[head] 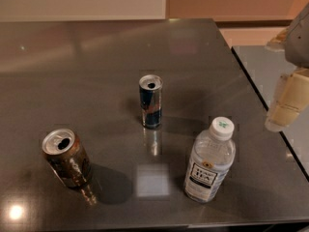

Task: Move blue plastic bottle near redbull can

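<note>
**Approach not yet made: bottle stands free, gripper off to the right**

The dark, glossy bench [96,71] fills most of the view and carries all three containers. A second grey surface [260,66] lies to its right across a narrow gap.

The gripper [285,108] hangs at the far right edge of the view, over that gap, apart from every object. It holds nothing, and it is open.

The blue plastic bottle [210,163] stands upright at the near right of the bench, white cap on, its dark-and-white label facing the camera. Nothing touches it. I judge the task to be at its opening step, the reach towards the bottle, with no grasp begun.

The brown-gold can [67,158] stands at the near left with its top opened, well apart from the bottle and out of the likely path.

The redbull can [151,103], slim, blue and silver, stands near the middle of the bench, left of and farther back than the bottle.

The next move likely calls for bringing the gripper leftward and nearer to take the bottle's body, then carrying it a short way left and back. The bench between bottle and redbull can looks free. The main risk is knocking over the slim can when the bottle is set down beside it.
</note>
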You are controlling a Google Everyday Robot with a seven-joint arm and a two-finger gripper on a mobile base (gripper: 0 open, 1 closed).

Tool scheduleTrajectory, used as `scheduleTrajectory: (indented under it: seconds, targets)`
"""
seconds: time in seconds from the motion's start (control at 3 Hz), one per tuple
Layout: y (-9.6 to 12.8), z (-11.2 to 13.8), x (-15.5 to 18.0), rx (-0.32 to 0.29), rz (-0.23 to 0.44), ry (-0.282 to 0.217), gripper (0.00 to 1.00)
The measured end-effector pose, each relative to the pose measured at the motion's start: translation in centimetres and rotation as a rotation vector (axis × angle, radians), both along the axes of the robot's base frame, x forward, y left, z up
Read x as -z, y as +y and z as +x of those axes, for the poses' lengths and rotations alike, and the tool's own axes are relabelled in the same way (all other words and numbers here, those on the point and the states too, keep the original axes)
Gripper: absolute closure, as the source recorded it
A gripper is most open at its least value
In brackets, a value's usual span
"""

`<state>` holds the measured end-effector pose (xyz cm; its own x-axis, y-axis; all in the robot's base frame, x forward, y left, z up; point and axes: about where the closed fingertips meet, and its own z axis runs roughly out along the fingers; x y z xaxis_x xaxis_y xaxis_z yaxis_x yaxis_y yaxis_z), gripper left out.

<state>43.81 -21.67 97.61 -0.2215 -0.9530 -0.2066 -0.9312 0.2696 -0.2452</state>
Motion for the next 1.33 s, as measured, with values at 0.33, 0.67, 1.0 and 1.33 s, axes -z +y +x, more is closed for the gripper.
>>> scheduleTrajectory:
  seconds: [0.33, 0.67, 1.0, 1.33]
  targets:
    - [0.0, 0.0, 0.0, 0.000, 0.000, 0.000, 0.00]
    - [0.5, -0.6, 0.0, -0.044, 0.024, 0.002, 0.00]
    - [0.9, -2.2, 0.7, -0.122, 0.112, 0.050, 0.00]
    - [3.3, -4.7, 1.2, -0.217, 0.238, 0.106, 0.00]
